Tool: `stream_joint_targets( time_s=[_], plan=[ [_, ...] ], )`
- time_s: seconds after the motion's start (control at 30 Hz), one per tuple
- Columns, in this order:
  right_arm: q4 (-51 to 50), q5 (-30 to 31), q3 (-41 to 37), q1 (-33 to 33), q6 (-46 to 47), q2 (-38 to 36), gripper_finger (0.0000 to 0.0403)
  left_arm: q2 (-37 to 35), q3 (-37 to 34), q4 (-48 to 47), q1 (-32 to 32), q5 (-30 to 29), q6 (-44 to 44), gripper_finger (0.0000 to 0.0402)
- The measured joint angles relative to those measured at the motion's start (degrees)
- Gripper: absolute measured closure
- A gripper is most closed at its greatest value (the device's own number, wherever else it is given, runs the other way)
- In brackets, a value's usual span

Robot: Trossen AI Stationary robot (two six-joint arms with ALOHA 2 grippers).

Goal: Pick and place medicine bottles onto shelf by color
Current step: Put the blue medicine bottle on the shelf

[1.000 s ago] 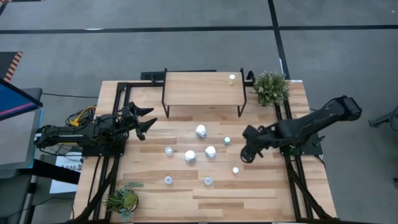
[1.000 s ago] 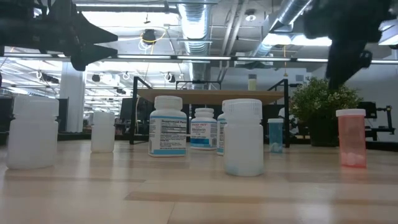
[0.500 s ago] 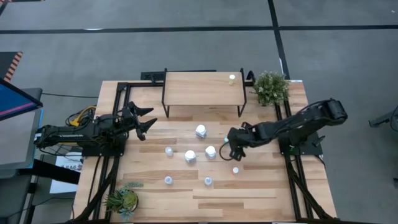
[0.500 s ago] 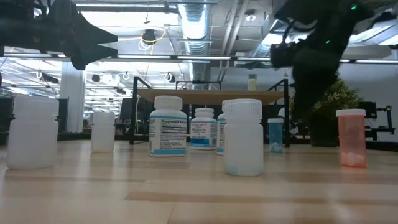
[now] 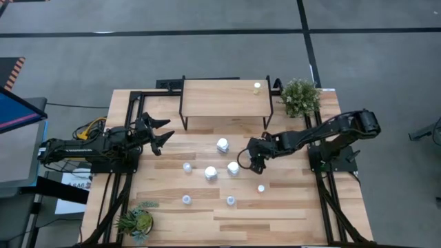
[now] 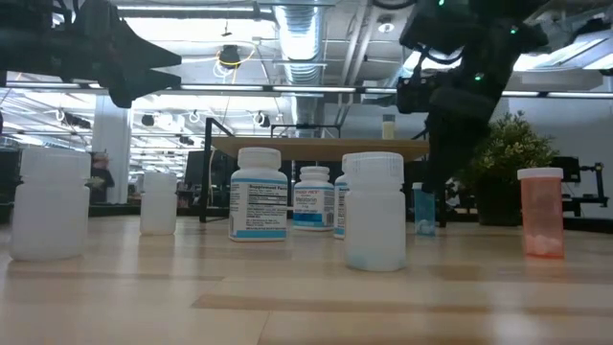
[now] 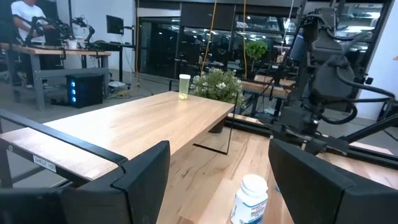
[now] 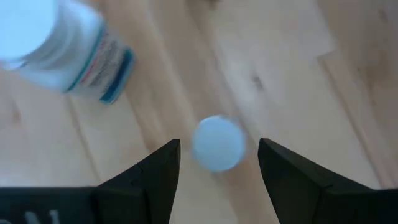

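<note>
My right gripper (image 5: 250,160) points steeply down at mid-table, open, with a small light-blue-capped medicine bottle (image 8: 217,143) standing on the table below the gap between its fingers, untouched. Three bigger white, blue-labelled bottles (image 5: 222,145) (image 5: 233,167) (image 5: 211,173) stand to its left. Small bottles (image 5: 187,167) (image 5: 187,200) (image 5: 231,201) and an orange one (image 5: 261,188) stand nearer the front. A pale bottle (image 5: 257,87) stands on the shelf (image 5: 220,98) at its right end. My left gripper (image 5: 162,135) waits open and level at the table's left.
A potted plant (image 5: 300,96) stands right of the shelf and another (image 5: 136,220) at the near left corner. Black frame rails (image 5: 131,110) run along the table's left and right sides. Bare wood lies along the near edge.
My right gripper has gone toward the table's left and down, rolling its wrist, from beside the orange bottle to above the small light-blue-capped bottle. It has stayed open. No bottle has moved.
</note>
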Motion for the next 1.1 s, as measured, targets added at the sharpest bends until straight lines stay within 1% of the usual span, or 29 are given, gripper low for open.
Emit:
stream_joint_targets(
  time_s=[0.17, 0.4, 0.73, 1.1],
  plan=[
    [0.78, -0.03, 0.0, -0.57, -3.47, 0.0, 0.0165, 0.0, 0.0, 0.01, 0.02, -0.02, 0.49, 0.0141],
    [0.84, -1.31, 0.0, -0.63, -5.5, 0.0, 0.0165, -0.01, 0.0, 0.02, 0.01, -0.02, 0.66, 0.0141],
    [1.6, -1.36, 0.0, -1.05, -6.17, 0.0, 0.0166, -0.02, 0.0, 0.02, 0.02, 0.0, 0.69, 0.0141],
    [1.9, -1.57, 0.0, -1.12, -6.93, 0.0, 0.0211, -0.01, 0.0, 0.02, 0.02, 0.0, 0.69, 0.0141]
  ],
)
